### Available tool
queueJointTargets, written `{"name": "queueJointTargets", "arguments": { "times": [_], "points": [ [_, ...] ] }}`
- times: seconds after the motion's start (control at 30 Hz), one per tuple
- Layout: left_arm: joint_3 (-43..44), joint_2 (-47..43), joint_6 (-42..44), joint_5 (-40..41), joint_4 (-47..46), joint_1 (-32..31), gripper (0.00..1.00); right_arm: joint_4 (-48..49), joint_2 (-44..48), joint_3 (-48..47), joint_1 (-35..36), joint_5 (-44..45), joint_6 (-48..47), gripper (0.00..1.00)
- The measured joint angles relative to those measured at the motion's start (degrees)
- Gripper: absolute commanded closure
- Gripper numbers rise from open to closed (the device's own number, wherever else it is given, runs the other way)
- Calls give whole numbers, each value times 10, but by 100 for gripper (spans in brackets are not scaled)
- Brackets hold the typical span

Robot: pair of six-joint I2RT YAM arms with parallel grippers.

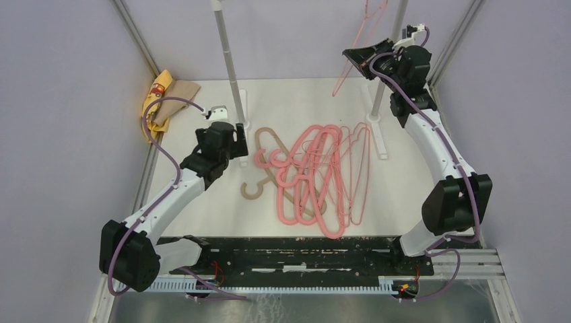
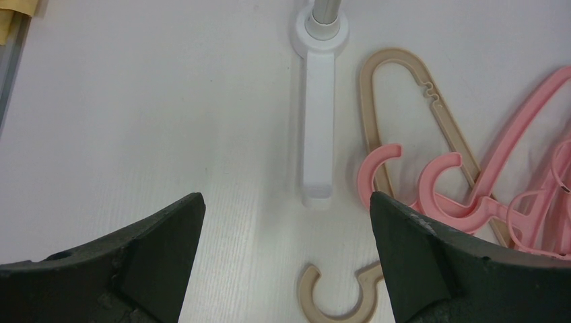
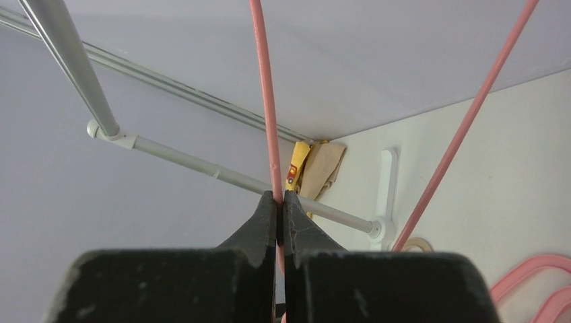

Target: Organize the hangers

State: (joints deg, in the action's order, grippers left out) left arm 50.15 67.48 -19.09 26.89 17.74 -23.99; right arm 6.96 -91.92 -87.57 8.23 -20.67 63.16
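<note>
pink wire is what the right gripper (image 3: 277, 198) has pinched: its two dark fingers are closed tight on one thin rod of a wire hanger (image 3: 265, 101). the hanger is held high at the upper right of the top view, beside the right rack pole (image 1: 397, 23) and well off the table (image 1: 202, 208). its other side slants across the right of the wrist view.

the rest of the hangers (image 1: 316, 171) lie in a tangled heap at the centre of the table, thick pink tubular ones overlapping thinner pink wire ones to their right. a tan hanger (image 2: 397, 64) lies at the heap's left edge, partly under pink hooks, and a tan hook (image 2: 331, 299) shows at the bottom of the left wrist view.

the left gripper (image 2: 286, 202) hovers low at centre left, jaws spread wide with nothing between them, just beside the left pole's white foot (image 2: 318, 121). a yellow-and-tan cloth (image 1: 165, 94) sits at the table's upper left corner.
</note>
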Motion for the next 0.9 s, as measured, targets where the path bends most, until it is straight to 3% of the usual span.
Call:
{"name": "queueJointTargets", "arguments": {
  "times": [0.3, 0.5, 0.7, 0.83, 0.9],
  "points": [
    [0, 5, 0, 0, 2, 0, 1, 53, 22, 54, -43, -19, 31, 98],
    [0, 5, 0, 0, 2, 0, 1, 46, 28, 65, -54, -29, 38, 68],
    [0, 5, 0, 0, 2, 0, 1, -54, 49, 78, -57, -17, 7, 34],
    [0, 5, 0, 0, 2, 0, 1, -146, 99, 78, -57, 14, -50, 18],
    [0, 5, 0, 0, 2, 0, 1, -185, 141, 78, -57, 34, -83, 16]
  ]
}}
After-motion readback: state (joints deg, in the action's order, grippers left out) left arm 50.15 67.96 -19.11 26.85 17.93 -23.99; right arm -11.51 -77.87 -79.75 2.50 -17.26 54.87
